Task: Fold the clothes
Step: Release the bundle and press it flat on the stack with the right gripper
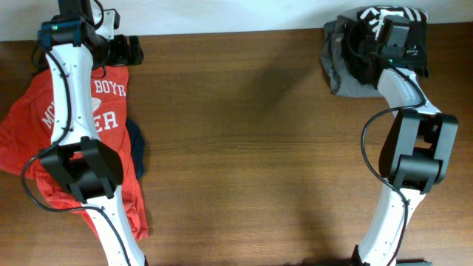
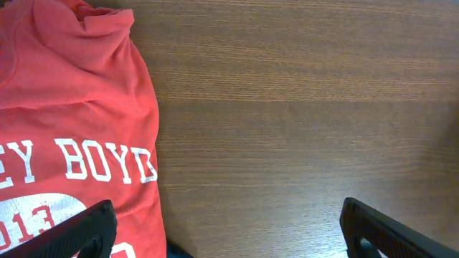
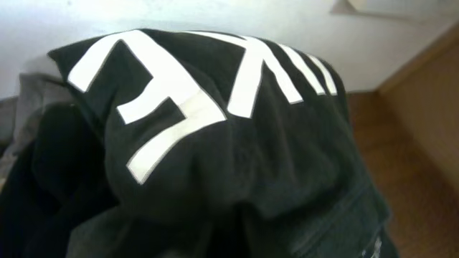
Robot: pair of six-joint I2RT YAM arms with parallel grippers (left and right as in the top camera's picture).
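Observation:
The dark T-shirt (image 1: 392, 16) with white lettering lies bunched at the table's far right corner, on top of a grey garment (image 1: 336, 74). In the right wrist view the dark T-shirt (image 3: 215, 143) fills the frame and its folds run down to the bottom middle, burying my fingers. My right gripper (image 1: 373, 37) sits in that cloth and appears shut on it. My left gripper (image 1: 129, 50) is open and empty at the far left; in the left wrist view its fingers (image 2: 229, 236) stand wide apart above bare wood beside the red shirt's edge.
A red T-shirt (image 1: 29, 125) with white print lies spread at the left, also in the left wrist view (image 2: 72, 107). A dark blue cloth (image 1: 138, 151) peeks from under its right edge. The grey garment (image 3: 36, 93) shows to the left of the dark shirt. A wall runs behind the table.

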